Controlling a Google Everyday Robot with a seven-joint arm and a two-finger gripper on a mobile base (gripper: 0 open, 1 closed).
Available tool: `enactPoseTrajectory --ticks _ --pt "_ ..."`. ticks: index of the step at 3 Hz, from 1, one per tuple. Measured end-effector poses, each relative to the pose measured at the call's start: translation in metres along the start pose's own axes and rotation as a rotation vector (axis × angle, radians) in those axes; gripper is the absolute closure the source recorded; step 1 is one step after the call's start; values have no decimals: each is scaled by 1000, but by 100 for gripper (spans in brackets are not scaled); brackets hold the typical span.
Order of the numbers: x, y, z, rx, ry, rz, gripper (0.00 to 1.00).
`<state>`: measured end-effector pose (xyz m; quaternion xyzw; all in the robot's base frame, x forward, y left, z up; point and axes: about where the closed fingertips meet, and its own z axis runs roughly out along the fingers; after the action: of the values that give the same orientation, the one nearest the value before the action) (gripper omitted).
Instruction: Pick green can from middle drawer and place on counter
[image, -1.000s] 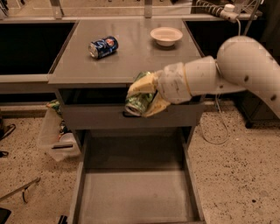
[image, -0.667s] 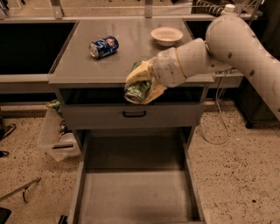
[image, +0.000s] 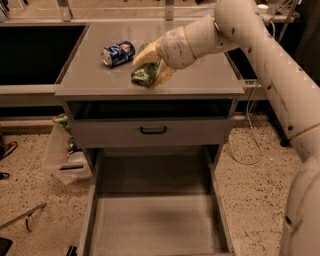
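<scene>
While the white arm (image: 260, 55) reaches in from the upper right of the frame, the claw (image: 151, 69) sits over the counter (image: 205, 75), just above centre, its yellowish fingers (image: 145, 54) closed around the green can (image: 143, 76). The can is tilted, silver end toward the lower left; whether it touches the counter cannot be told. A blue can (image: 118, 53) lies just beside it, to the upper left. The middle drawer (image: 155, 220) stands pulled out at the bottom.

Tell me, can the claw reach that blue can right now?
Reach, probably yes: the claw hangs over the counter right beside the blue can, nothing between them. Grabbing it, likely no, since the claw is shut on the green can.
</scene>
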<state>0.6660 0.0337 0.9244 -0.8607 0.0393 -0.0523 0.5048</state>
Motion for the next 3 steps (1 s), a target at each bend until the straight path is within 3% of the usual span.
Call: enactPoseTrajectory --ticks 1,2,3 --pt "49 -46 -44 52 181 -37 100" --pt "96 -60 -83 85 389 18 100" --pt "126 -41 -98 97 470 154 100"
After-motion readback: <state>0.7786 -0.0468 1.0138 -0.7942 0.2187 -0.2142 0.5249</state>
